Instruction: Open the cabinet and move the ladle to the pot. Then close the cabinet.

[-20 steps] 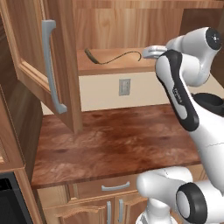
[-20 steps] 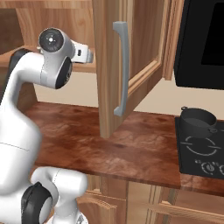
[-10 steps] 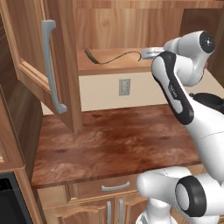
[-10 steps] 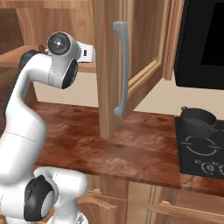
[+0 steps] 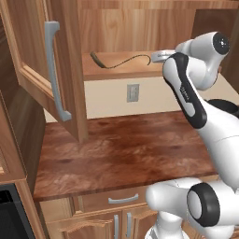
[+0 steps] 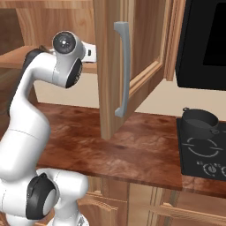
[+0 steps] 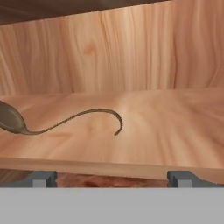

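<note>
Hand view shows you the slim bronze ladle [image 7: 65, 119], thin handle curling, lying on the cabinet's [image 7: 131, 48] smooth-grained wooden shelf [image 7: 166, 131] ahead of your released gripper [image 7: 112, 177].

Soft, even rendered light fills the kitchen, with no glare. The open medium-brown wooden wall cabinet [image 5: 116, 32] is bright inside, its underside dim. A faint shadow falls on the reddish-brown mottled countertop [image 5: 121, 154] below. Edges look slightly soft and coarse; the black glossy appliance panel [image 6: 207, 44] stays flat and unlit.
</note>
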